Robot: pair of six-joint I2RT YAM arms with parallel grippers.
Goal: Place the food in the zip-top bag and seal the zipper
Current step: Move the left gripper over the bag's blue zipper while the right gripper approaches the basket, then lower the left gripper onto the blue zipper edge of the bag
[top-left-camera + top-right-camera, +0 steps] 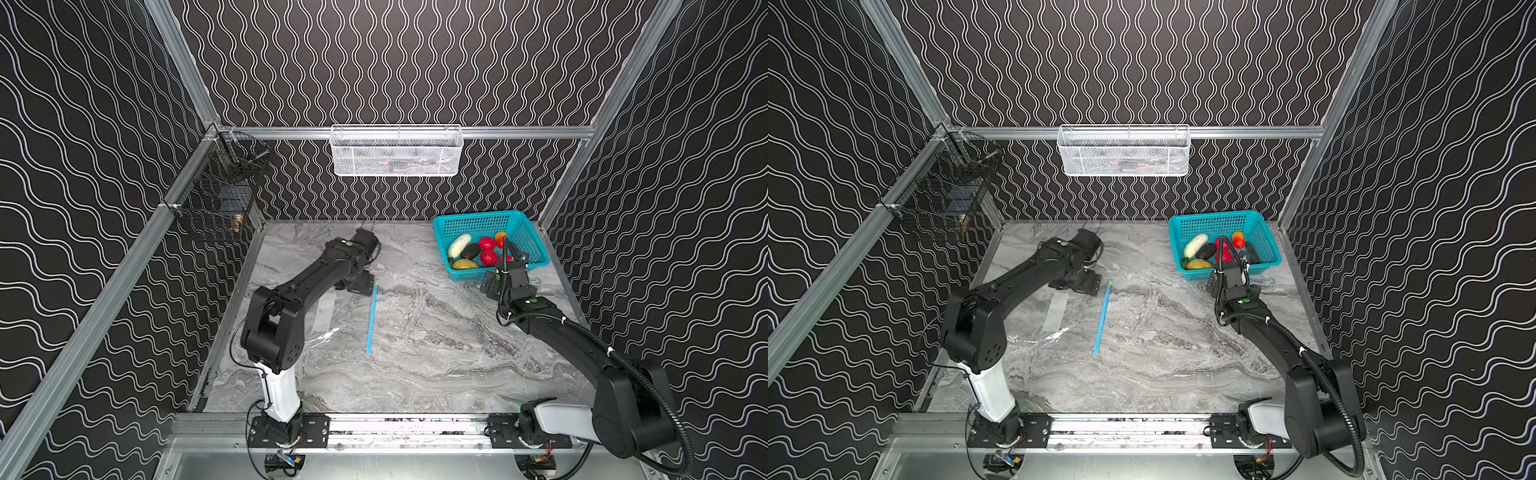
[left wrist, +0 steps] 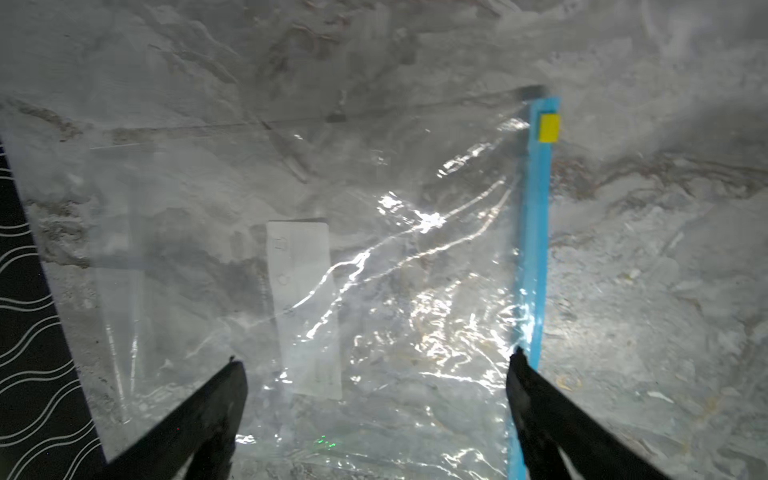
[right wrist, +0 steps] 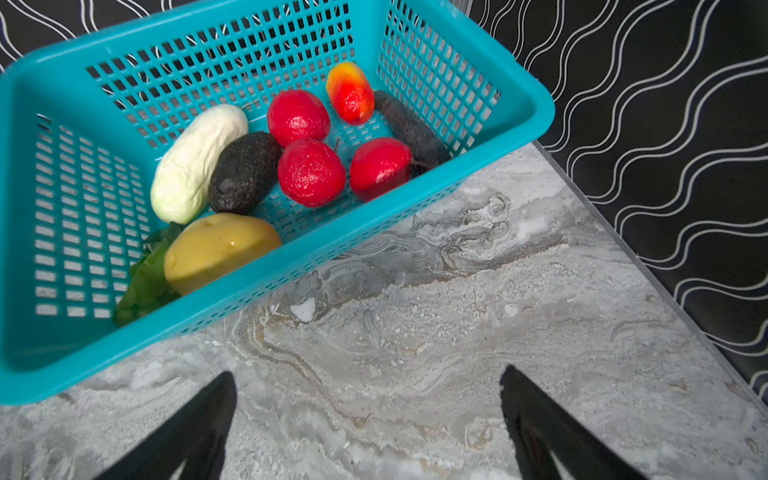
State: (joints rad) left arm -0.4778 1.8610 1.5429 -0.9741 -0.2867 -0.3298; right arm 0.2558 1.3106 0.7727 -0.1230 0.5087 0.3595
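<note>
The zip-top bag point(image 2: 374, 270) lies flat and clear on the marble table, left of centre in both top views. Its zipper point(image 2: 534, 232) is a light-blue strip point(image 1: 372, 318) with the yellow slider point(image 2: 549, 128) at the far end. My left gripper point(image 2: 376, 359) hovers open over the bag's far part point(image 1: 357, 286); one finger overlaps the strip and nothing is held. The food sits in a teal basket point(image 3: 478, 62): a white oblong piece point(image 3: 195, 162), two dark ones point(image 3: 245, 170), three red fruits point(image 3: 311, 172), a yellow potato point(image 3: 220, 249) and an orange-red one point(image 3: 351, 93). My right gripper point(image 3: 369, 372) is open and empty just before the basket's near wall.
The teal basket point(image 1: 478, 218) stands at the back right corner, close to the right wall. A green leafy piece point(image 3: 145, 278) lies under the potato. A white mesh basket point(image 1: 397, 151) hangs on the back rail and a black wire basket point(image 1: 216, 199) on the left rail.
</note>
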